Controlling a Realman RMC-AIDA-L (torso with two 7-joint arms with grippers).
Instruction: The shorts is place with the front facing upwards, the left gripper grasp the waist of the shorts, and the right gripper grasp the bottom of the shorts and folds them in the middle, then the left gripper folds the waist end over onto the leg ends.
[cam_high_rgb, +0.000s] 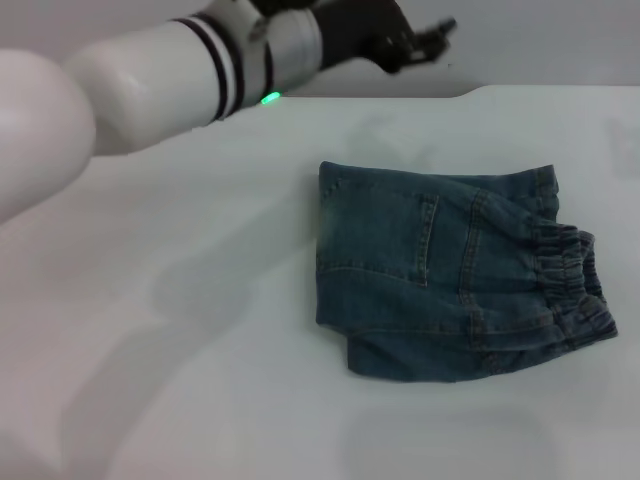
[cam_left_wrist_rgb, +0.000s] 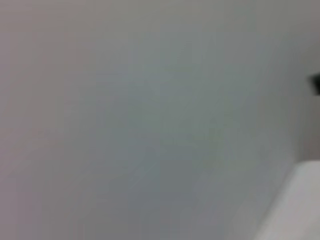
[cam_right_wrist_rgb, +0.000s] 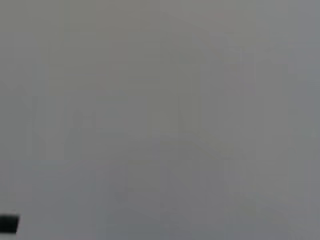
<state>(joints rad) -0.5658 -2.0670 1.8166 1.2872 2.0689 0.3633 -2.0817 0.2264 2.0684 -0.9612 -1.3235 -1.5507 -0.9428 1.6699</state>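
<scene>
1. Here the shorts (cam_high_rgb: 455, 275) are lying folded on the white table (cam_high_rgb: 200, 380), right of centre, elastic waist (cam_high_rgb: 575, 285) facing the right edge.
2. The left end effector (cam_high_rgb: 425, 42) is hanging high over the far edge, well apart from them; it is open.
3. No right end effector is showing.

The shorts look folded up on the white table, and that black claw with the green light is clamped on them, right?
Not quite. The head view shows the shorts folded on the white table, but the left gripper is not on them: it is raised well away at the table's far edge, touching nothing.
</scene>
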